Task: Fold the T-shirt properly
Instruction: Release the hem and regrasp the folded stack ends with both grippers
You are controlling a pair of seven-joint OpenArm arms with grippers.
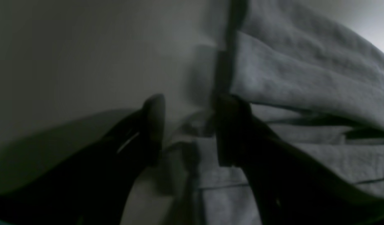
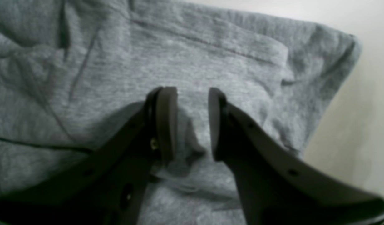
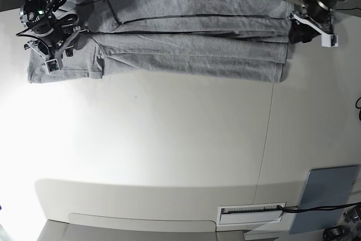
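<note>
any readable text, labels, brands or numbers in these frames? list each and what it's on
None readable.
White label strip at the table's near edge: dark printed row, too small to read.
T-shirt: plain grey in all three views, no lettering visible.
Blue-grey pad: no markings visible.
</note>
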